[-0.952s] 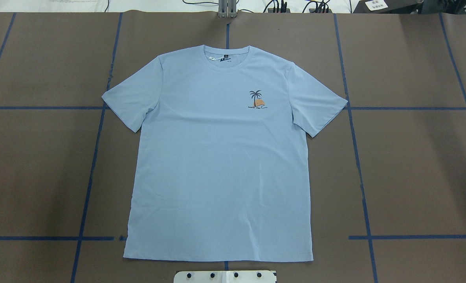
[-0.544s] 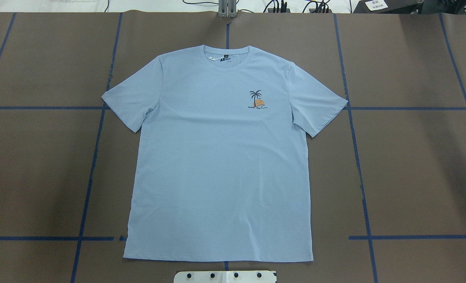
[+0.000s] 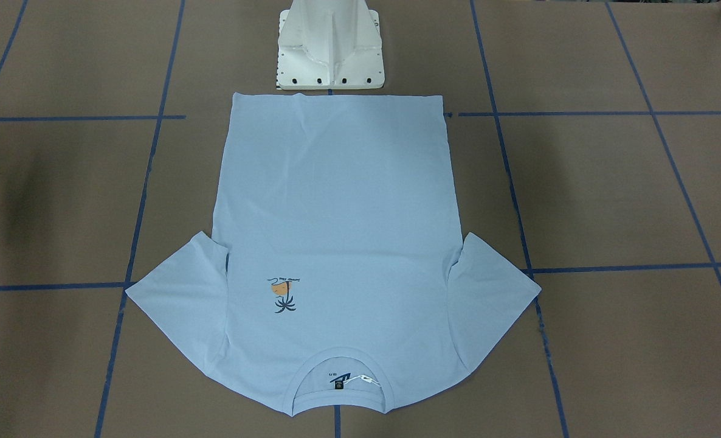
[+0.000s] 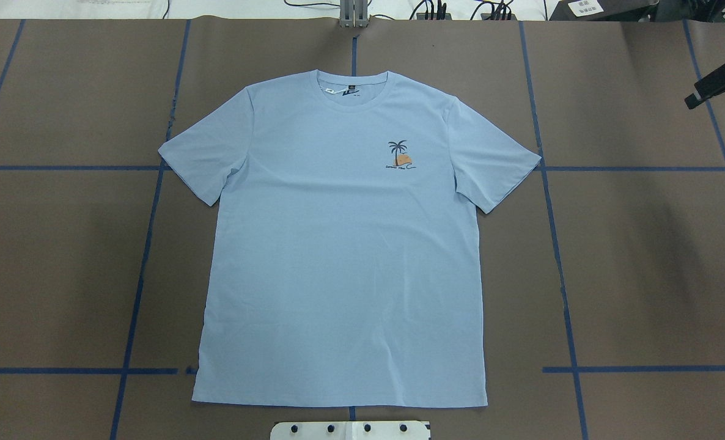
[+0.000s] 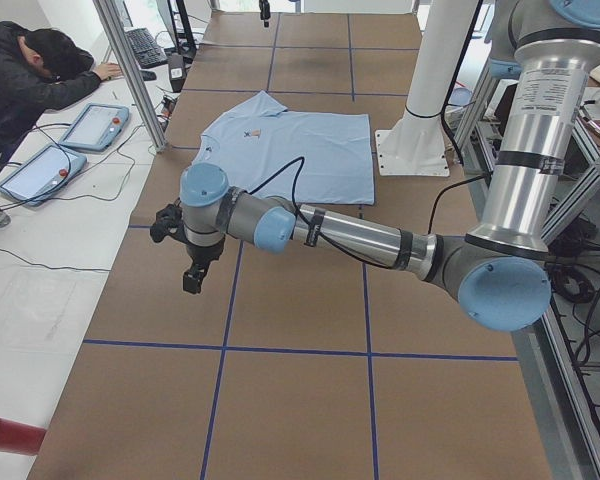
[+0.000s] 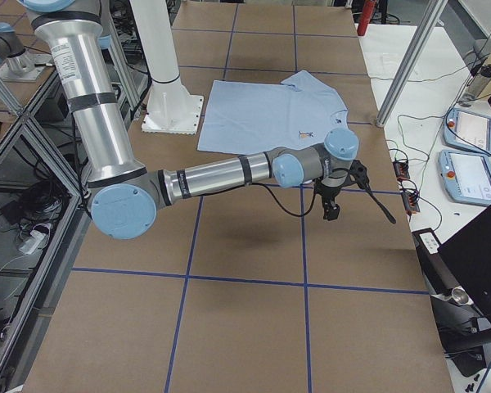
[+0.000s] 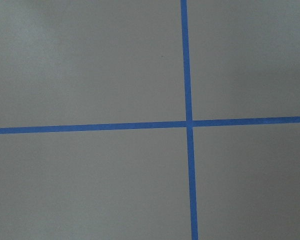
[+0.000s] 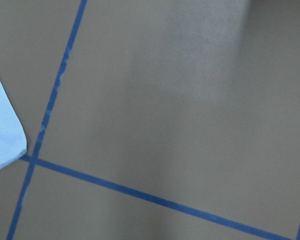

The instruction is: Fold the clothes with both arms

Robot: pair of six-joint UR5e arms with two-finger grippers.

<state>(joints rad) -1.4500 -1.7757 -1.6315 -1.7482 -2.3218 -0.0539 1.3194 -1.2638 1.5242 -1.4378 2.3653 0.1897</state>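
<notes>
The light blue T-shirt (image 4: pixel 344 256) lies flat and spread out, front up, collar at the far side from the robot. Its palm print (image 4: pixel 399 156) and dark neck label (image 4: pixel 350 93) show. It also shows in the front view (image 3: pixel 336 213). My right gripper (image 4: pixel 705 95) pokes in at the overhead view's right edge, well clear of the right sleeve; it is open. Its wrist view catches a sleeve corner (image 8: pixel 2 140). My left gripper (image 5: pixel 192 285) hangs over bare table beyond the shirt's left side. It shows only in the exterior left view, and is open.
The white pedestal base (image 3: pixel 330 55) stands at the shirt's hem. Blue tape lines (image 7: pixel 187 122) cross the brown table cover (image 4: pixel 644 256). An operator (image 5: pixel 30 70) sits at a side table with control tablets (image 5: pixel 95 125).
My right gripper has come into the overhead view at its upper right edge. The T-shirt has not moved.
</notes>
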